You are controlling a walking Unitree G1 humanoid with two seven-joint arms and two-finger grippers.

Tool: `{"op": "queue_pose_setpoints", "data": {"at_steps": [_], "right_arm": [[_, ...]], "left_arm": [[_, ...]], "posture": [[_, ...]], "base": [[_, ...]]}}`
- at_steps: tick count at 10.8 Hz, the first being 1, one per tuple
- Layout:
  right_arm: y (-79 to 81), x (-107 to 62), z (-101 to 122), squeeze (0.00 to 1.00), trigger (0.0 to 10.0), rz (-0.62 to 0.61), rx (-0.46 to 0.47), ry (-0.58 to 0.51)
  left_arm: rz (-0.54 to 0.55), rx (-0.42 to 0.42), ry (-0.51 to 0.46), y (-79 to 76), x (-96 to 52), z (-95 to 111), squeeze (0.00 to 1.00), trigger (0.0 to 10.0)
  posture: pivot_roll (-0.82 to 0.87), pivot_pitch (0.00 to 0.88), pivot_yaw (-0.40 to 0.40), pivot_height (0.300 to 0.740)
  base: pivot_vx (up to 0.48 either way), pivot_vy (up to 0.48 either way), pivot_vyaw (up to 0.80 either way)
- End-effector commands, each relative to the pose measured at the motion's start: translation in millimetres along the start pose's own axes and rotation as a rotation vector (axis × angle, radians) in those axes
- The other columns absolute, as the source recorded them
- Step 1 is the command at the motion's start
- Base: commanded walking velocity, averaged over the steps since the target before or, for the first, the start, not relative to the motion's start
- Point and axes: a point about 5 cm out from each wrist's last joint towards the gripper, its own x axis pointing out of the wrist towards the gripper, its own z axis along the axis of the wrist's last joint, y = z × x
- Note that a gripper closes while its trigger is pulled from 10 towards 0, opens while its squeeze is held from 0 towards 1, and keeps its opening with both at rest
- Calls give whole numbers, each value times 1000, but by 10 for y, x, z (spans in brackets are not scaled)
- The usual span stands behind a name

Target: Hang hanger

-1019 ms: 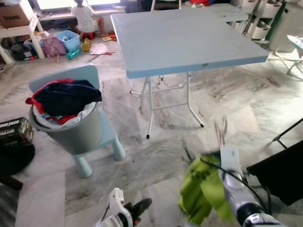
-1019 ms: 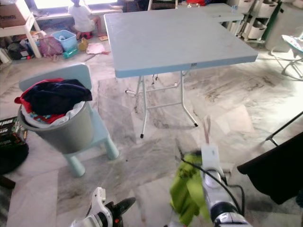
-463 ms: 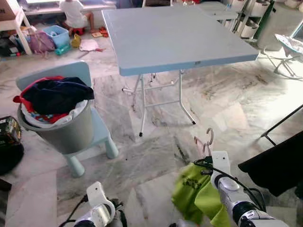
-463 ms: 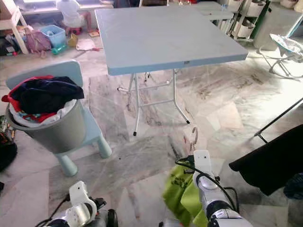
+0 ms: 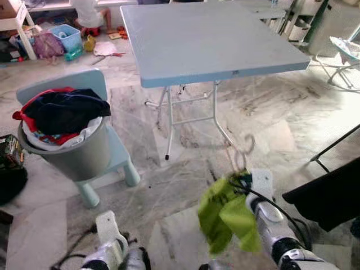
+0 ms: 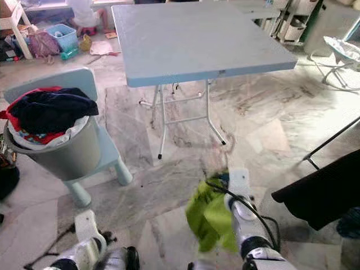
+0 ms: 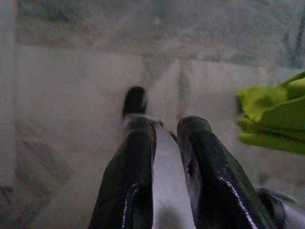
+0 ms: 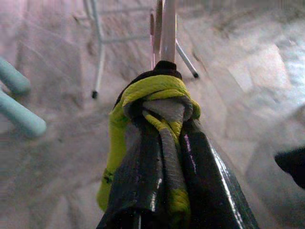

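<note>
Marble floor (image 5: 185,185) ahead: your right pincer (image 8: 164,114), clenched on the garment-draped hanger (image 5: 243,151), is mid-carry; you next need a rail.

A lived-in room of a family home, with a grey-veined marble floor (image 5: 185,185). In the middle stands a pale blue folding table (image 5: 208,39) on thin white metal legs, its surface bare. Beside it, a small light-blue plastic child's chair (image 5: 107,146) carries a grey laundry bucket (image 5: 79,160) heaped with dark, red and white clothes (image 5: 64,112). Along the far wall, toys lie scattered on the floor: a blue storage bin (image 5: 66,37), a purple bag (image 5: 48,45), and a person (image 5: 87,14) sitting low among them. At the far right is what may be a baby bouncer seat (image 5: 344,48), though it is cut off at the edge.
</note>
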Motion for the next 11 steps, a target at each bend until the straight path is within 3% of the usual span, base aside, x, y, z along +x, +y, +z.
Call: {"op": "queue_pose_setpoints", "data": {"at_steps": [1,3,4,7,9,11], "right_arm": [[-11,30,135,0,10000,1,15,-75],[-16,-25,162,0,10000,23,2,-150],[-24,-42,149,0,10000,20,6,-155],[-9,-90,58,0,10000,6,27,-148],[13,-85,60,0,10000,14,23,-143],[-37,-84,101,0,10000,4,33,-162]], "left_arm": [[165,635,-864,93,-416,1609,0,10000],[30,676,-1082,-164,-656,1732,0,10000],[16,695,-1118,-206,-701,1721,0,10000],[43,724,-1087,-187,-624,1548,0,10000],[95,714,-980,-51,-492,1416,0,10000],[41,656,-975,-92,-505,1424,0,10000]], "posture": [[-4,57,-29,740],[-6,77,-32,740],[-4,80,-30,740],[4,94,-25,740],[-7,96,-29,740],[-8,97,-29,740]], "base": [[0,0,0],[0,0,0],[0,0,0],[0,0,0],[0,0,0],[0,0,0]]}}
